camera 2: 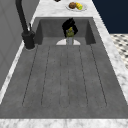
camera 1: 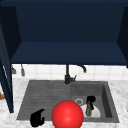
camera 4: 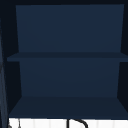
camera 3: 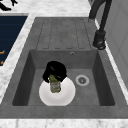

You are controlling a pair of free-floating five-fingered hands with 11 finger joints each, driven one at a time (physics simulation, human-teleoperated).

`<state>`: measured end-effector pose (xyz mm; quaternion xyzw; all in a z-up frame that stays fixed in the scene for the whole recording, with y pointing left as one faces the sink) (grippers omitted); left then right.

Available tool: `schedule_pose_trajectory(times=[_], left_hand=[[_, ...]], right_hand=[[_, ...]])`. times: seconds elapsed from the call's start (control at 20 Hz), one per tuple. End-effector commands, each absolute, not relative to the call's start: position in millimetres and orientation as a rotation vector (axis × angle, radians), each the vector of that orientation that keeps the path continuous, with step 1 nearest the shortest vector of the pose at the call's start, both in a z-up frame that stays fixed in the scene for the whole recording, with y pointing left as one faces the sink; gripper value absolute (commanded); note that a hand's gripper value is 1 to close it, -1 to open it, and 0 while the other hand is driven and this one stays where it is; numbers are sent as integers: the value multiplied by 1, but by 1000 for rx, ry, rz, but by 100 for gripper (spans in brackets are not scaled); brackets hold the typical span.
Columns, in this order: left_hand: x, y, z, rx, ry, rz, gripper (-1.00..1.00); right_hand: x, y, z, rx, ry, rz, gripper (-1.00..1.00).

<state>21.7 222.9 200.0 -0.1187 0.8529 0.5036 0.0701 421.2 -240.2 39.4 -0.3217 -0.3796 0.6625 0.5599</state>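
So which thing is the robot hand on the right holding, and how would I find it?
Find the grey sink and look into its deep basin on the right side. A round white plate lies on the bottom there, beside the drain. Standing on that plate is a small greenish bottle, upright, with the right robot hand curled over its top.

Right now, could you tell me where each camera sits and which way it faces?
Front view: faces the sink head-on; left hand low, right hand on the bottle.
Left side view: looks along the drainboard toward the basin; right hand grips the bottle.
Right side view: looks over the basin; same hand, bottle, white plate.
Upper view: faces the blue cabinet.
Both side views share the faucet.
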Motion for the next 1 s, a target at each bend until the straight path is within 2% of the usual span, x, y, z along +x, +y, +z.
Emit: schedule_pose_trajectory(times=[0.0,0.05,0.1,0.3,0.6,0.7,0.95], left_hand=[[22,223,200,-357,2566,1515,0],[22,223,200,-357,2566,1515,0],[22,223,200,-357,2566,1515,0],[22,223,200,-357,2566,1515,0],[22,223,200,-357,2566,1515,0],[22,223,200,-357,2566,1515,0],[22,223,200,-357,2566,1515,0]], right_hand=[[414,-240,30,-864,-962,1522,100],[407,-240,30,-867,-950,1517,100],[404,-240,30,-869,-950,1514,-100],[401,-239,33,-816,-940,1531,-100],[405,-234,37,-900,-874,1412,-100],[396,-235,38,-915,-931,1501,-100],[395,-252,74,-950,-952,1493,-100]])
